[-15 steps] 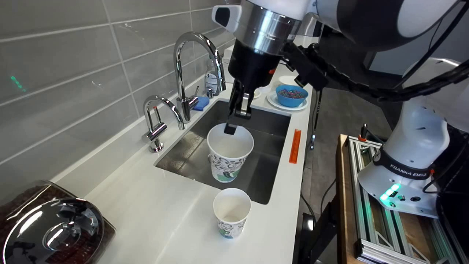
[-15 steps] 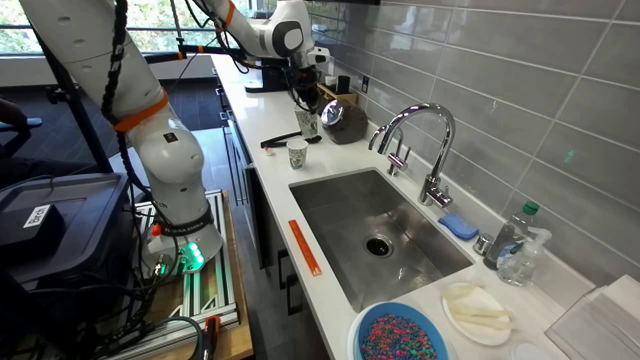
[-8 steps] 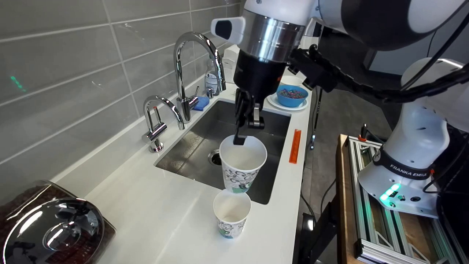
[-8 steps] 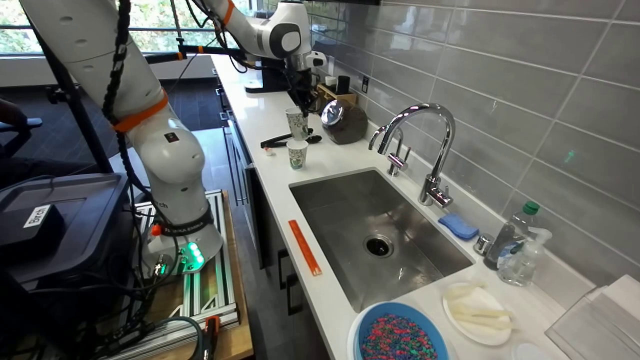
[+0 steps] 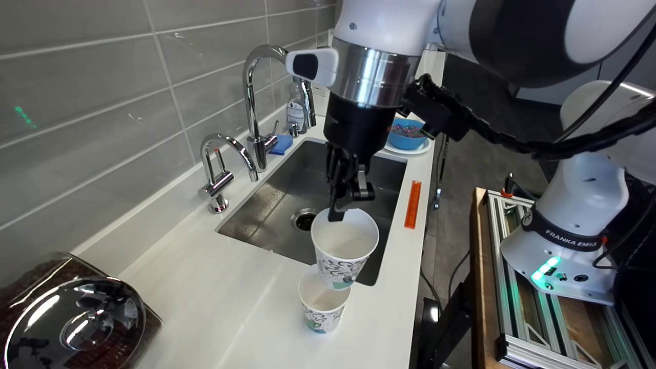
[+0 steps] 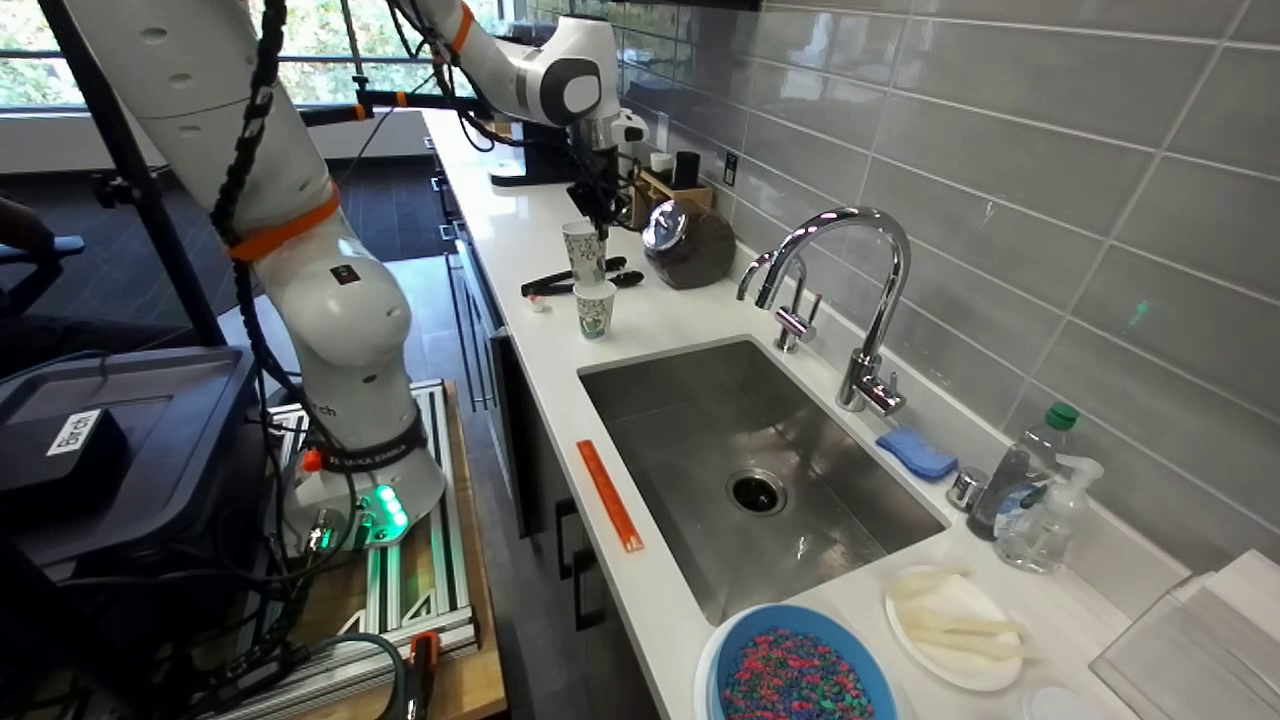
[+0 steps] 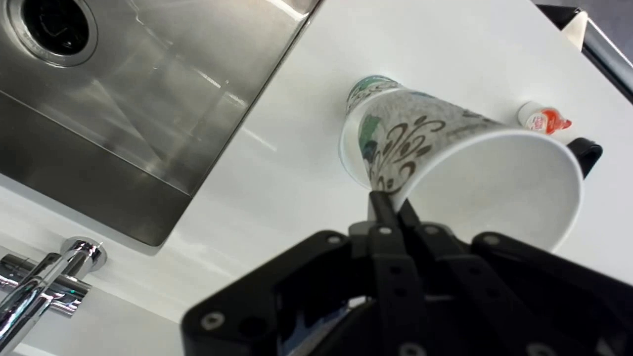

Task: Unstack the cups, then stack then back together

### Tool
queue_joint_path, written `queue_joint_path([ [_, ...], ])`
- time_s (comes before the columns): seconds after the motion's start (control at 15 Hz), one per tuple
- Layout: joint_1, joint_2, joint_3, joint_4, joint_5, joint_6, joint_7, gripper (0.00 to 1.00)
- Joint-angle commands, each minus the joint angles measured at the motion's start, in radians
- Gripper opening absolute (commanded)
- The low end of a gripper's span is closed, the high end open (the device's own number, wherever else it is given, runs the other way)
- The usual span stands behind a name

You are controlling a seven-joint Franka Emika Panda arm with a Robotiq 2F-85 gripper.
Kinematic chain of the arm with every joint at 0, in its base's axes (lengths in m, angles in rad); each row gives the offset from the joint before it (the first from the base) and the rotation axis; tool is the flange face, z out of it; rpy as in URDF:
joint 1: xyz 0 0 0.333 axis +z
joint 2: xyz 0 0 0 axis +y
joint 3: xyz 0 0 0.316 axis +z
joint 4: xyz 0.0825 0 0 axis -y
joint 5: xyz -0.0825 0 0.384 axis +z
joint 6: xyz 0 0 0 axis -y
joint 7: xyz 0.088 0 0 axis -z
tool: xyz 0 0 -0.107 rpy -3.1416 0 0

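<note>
Shiny metal tops the jar (image 5: 77, 323) at the near left of the white desk (image 5: 205, 312), its lid catching the light. Off to its right, the lower cup (image 5: 322, 307), patterned paper, stands upright on the desk, just on the near side of the sink (image 5: 266, 220). Over it, mouth up too, hangs its match, the upper cup (image 5: 344, 246), with its base overlapping the lower one's mouth; I can't tell from here whether the two touch. That upper cup is firmly held: the jaws are pinched narrow on its rim, and the wrist view shows the gripper (image 7: 394, 203) with one finger inside the cup and the other outside. Beyond the cups the steel sink takes up the middle, a small tap (image 5: 218, 185) at its near left corner and a tall curved tap (image 5: 250, 95) farther along the same side. An orange strip (image 5: 412, 205) lies on the desk along the sink's right edge, and well over to the right, apart from the desk, the arm's base (image 5: 564, 246) shows green lights (image 5: 546, 269). Farther back on the left I see a blue sponge (image 5: 281, 144) and a bottle (image 5: 295, 111), and at the far right of the desk a blue bowl (image 5: 407, 142) of small coloured bits (image 5: 408, 131) rests on a white plate (image 5: 424, 148).
</note>
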Motion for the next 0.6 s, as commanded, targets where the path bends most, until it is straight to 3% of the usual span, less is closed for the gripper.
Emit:
queue_joint_path([
  [0.0,0.003,0.047,0.003,0.034,0.044,-0.002,-0.054,0.01],
  [0.53,-0.003,0.111,0.01,0.073,0.077,0.011,-0.089,0.01],
])
